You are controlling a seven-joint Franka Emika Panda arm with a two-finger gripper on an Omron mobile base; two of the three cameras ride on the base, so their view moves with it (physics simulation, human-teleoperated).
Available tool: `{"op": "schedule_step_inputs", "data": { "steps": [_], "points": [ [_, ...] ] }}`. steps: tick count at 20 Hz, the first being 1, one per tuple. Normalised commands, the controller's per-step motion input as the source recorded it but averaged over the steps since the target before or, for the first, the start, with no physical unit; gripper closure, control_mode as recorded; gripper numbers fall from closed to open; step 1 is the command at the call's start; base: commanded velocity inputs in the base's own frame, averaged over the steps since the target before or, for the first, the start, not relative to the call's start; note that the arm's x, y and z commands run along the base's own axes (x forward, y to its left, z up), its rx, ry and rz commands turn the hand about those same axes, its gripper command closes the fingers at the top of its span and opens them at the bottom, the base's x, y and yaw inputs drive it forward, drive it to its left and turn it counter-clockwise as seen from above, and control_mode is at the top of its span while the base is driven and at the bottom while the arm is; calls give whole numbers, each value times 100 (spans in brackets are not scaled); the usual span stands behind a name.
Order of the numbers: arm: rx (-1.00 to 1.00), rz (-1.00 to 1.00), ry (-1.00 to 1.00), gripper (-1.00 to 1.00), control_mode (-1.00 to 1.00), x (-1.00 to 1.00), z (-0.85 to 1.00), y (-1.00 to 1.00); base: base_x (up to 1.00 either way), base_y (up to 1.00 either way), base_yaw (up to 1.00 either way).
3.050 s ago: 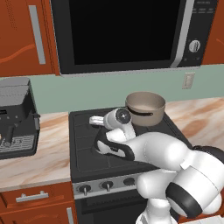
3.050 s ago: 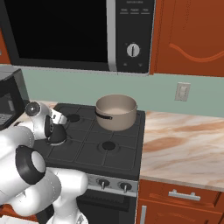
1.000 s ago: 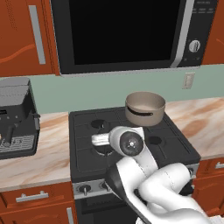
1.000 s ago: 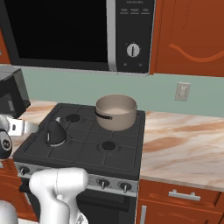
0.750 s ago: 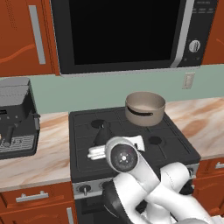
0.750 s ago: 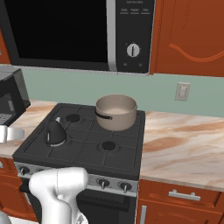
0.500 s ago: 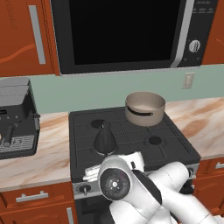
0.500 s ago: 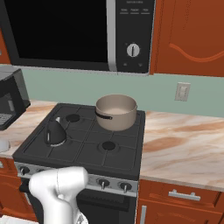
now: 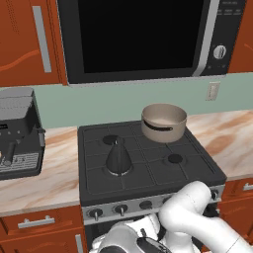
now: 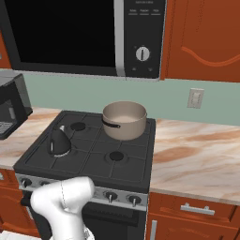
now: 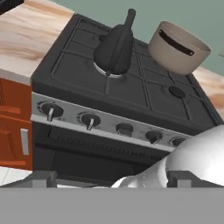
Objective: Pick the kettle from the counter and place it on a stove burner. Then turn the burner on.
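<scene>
kettle (image 9: 118, 157) upright on near-left stove burner, apart from tan saucepan (image 9: 163, 122) at far right | right base: kettle (image 10: 59, 141) on stove's left side, counter (image 10: 197, 159) to the right | hand: gripper (image 11: 111, 179) above stove-top height in front of the stove, jaws wide apart, holding nothing

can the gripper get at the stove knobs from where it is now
Probably yes. The hand view looks down at the knobs on the stove's front panel with nothing between, and the gripper is open. The kettle already sits on a burner, well clear of the knob row.
</scene>
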Motion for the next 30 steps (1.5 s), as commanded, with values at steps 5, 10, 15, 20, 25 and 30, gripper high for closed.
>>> {"op": "schedule_step_inputs", "data": {
  "steps": [5, 10, 15, 20, 25, 30],
  "points": [
    [-1, 5, -3, -100, -100, -14, -100, -13, 0, 0, 0],
    [12, 3, -25, -100, -100, 0, -81, -11, 0, 0, 0],
    [24, 2, -39, -100, -100, 1, -50, -3, 0, 0, 0],
    [32, 2, -39, -100, -100, 0, -22, 0, 0, 0, 0],
    [28, 1, -28, -100, -100, 0, -5, -1, 0, 0, 0],
    [16, 0, -28, -100, -100, 0, 0, 0, 0, 0, 0]
  ]
}}
